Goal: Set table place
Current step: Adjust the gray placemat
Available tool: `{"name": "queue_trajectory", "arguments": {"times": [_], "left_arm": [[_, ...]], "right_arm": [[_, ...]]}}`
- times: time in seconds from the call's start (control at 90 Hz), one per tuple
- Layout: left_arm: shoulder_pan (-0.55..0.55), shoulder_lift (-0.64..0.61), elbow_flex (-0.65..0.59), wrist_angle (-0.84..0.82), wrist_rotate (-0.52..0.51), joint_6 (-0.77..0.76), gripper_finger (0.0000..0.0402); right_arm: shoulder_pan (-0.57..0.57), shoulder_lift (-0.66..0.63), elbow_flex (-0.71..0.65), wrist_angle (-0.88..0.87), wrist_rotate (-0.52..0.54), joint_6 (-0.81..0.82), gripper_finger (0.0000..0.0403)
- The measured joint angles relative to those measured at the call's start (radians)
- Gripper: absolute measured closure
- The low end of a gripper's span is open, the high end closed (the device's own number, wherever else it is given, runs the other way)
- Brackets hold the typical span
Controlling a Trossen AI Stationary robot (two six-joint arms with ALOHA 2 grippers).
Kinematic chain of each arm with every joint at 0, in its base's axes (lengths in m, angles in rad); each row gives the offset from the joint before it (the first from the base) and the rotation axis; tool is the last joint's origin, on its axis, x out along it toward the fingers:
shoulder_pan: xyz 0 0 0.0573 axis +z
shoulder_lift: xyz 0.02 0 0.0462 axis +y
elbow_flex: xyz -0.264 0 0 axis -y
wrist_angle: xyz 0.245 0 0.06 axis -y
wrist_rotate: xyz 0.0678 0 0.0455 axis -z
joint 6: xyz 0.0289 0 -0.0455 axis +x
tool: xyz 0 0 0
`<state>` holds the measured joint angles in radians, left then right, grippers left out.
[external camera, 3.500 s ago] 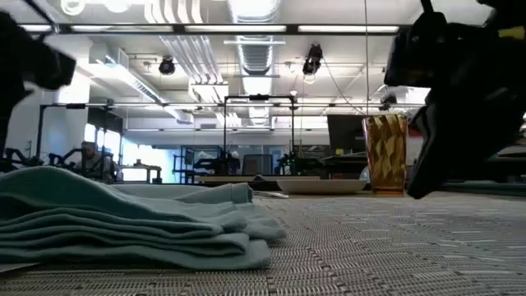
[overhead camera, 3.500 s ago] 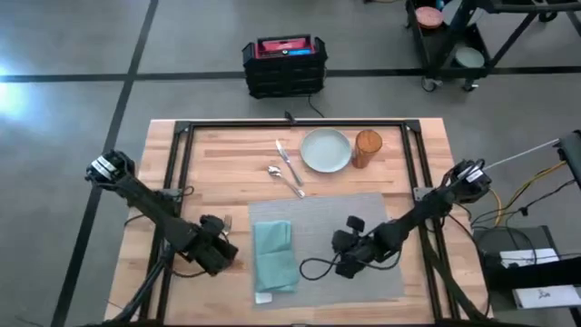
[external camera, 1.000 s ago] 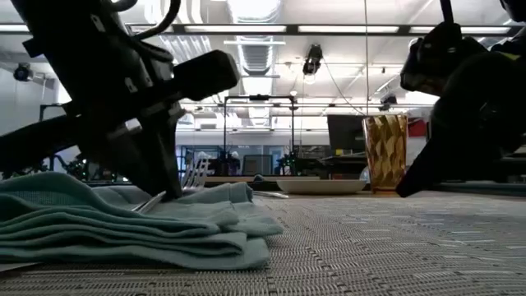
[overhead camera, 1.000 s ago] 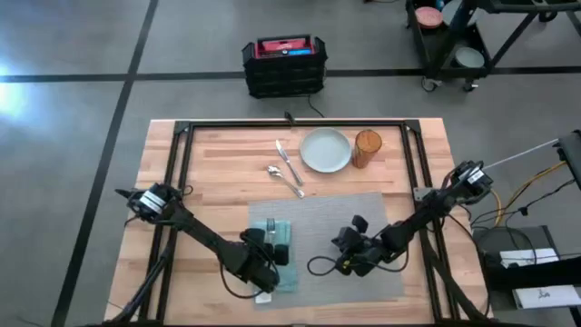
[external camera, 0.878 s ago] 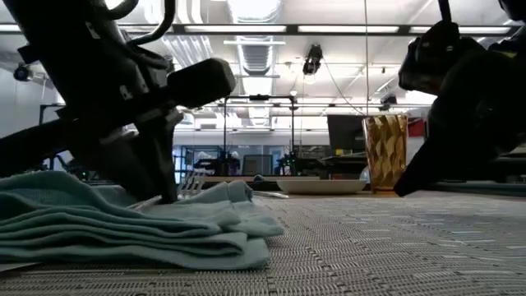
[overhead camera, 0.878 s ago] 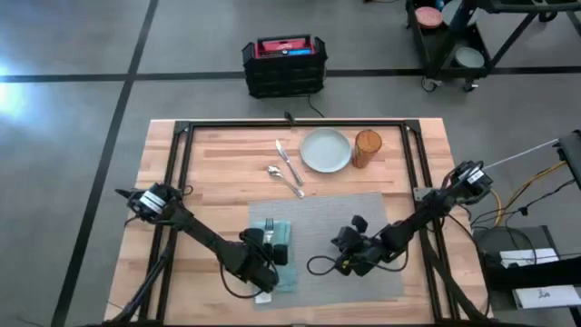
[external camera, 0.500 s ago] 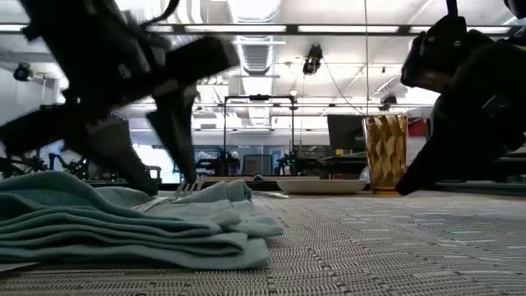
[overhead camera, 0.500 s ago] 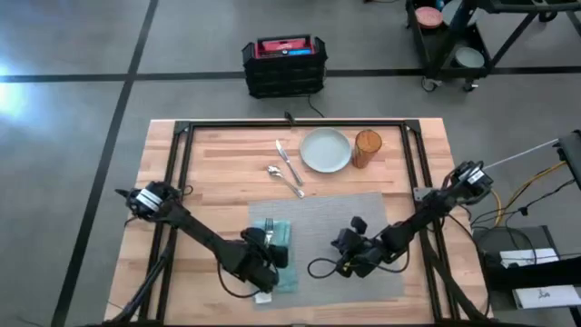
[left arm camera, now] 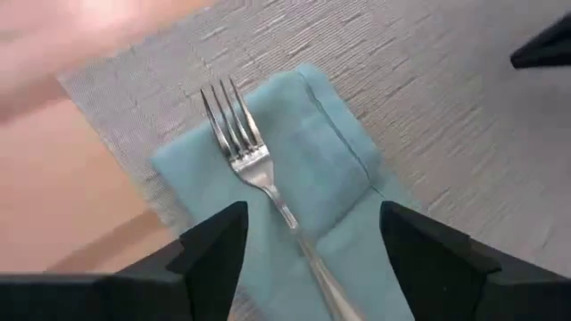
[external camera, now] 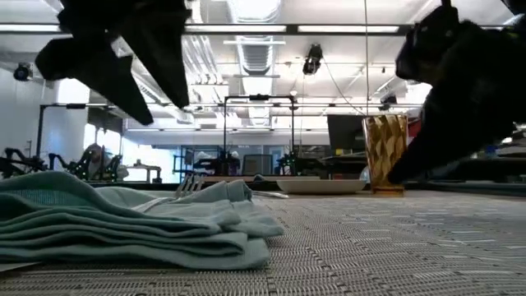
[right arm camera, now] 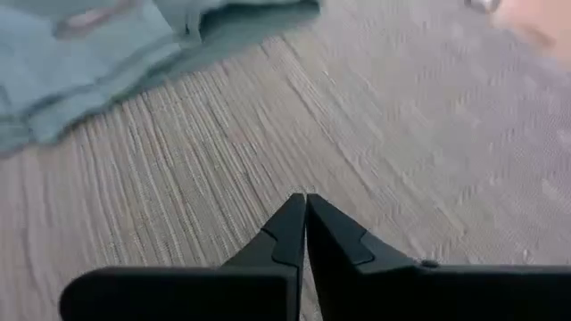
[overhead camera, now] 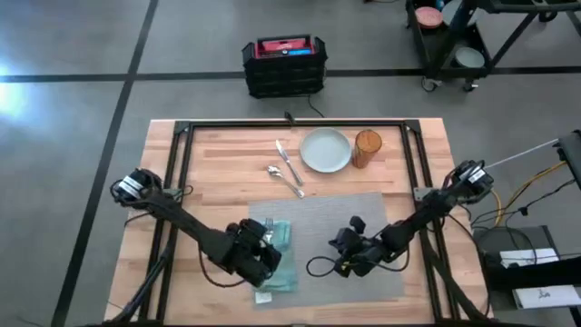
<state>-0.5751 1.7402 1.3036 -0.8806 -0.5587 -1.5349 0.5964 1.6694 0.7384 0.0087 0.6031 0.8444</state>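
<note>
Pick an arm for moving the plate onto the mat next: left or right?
Probably right. The right gripper hovers shut and empty above the mat, on the plate's side. The left gripper hangs open over the fork on the napkin, farther away.

A robotics lab: grey concrete floor [overhead camera: 73, 109], exposed ceiling ducts [external camera: 255, 49], wheeled black equipment cart [overhead camera: 454, 45].

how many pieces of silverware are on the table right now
3. The fork lies on the teal napkin, under the open left claw. The knife and the spoon lie on bare wood left of the plate. None appears hidden.
</note>
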Motion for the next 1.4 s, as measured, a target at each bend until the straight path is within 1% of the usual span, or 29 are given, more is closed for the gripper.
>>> {"name": "queue_trajectory", "arguments": {"times": [0.122, 0.244, 0.356, 0.489, 0.578, 0.722, 0.889, 0.933, 1.044, 1.178, 1.333, 1.4], "left_arm": [[-0.003, -0.044, -0.016, -0.020, -0.005, 0.057, 0.0175], [-0.005, -0.092, -0.048, -0.049, -0.026, 0.074, 0.0176], [-0.003, -0.139, -0.125, -0.043, -0.032, 0.087, 0.0169], [0.008, -0.209, -0.253, 0.045, -0.034, 0.086, 0.0165], [0.008, -0.259, -0.338, 0.158, -0.035, 0.087, 0.0169], [0.003, -0.309, -0.457, 0.375, -0.034, 0.090, 0.0180], [-0.005, -0.307, -0.531, 0.581, -0.034, 0.152, 0.0184], [-0.005, -0.302, -0.539, 0.599, -0.033, 0.168, 0.0184], [-0.005, -0.296, -0.541, 0.601, -0.030, 0.200, 0.0184], [-0.005, -0.298, -0.529, 0.601, -0.031, 0.231, 0.0184], [-0.005, -0.298, -0.525, 0.601, -0.080, 0.249, 0.0184], [-0.001, -0.299, -0.525, 0.600, -0.082, 0.278, 0.0184]], "right_arm": [[0.000, -0.007, 0.034, -0.002, -0.001, -0.053, 0.0370], [-0.001, -0.007, 0.057, -0.003, -0.002, -0.088, 0.0315], [-0.010, -0.010, 0.077, -0.018, -0.021, -0.097, 0.0263], [-0.025, -0.018, 0.125, -0.104, -0.082, -0.104, 0.0219], [-0.028, -0.023, 0.171, -0.199, -0.087, -0.136, 0.0202], [-0.037, -0.031, 0.251, -0.343, -0.087, -0.184, 0.0186], [-0.046, -0.031, 0.314, -0.459, -0.087, -0.217, 0.0177], [-0.053, -0.031, 0.327, -0.475, -0.098, -0.217, 0.0176], [-0.085, -0.031, 0.347, -0.474, -0.194, -0.261, 0.0178], [-0.132, -0.031, 0.350, -0.470, -0.204, -0.285, 0.0185], [-0.207, -0.031, 0.347, -0.465, -0.212, -0.343, 0.0191], [-0.241, -0.031, 0.347, -0.451, -0.214, -0.376, 0.0192]]}}
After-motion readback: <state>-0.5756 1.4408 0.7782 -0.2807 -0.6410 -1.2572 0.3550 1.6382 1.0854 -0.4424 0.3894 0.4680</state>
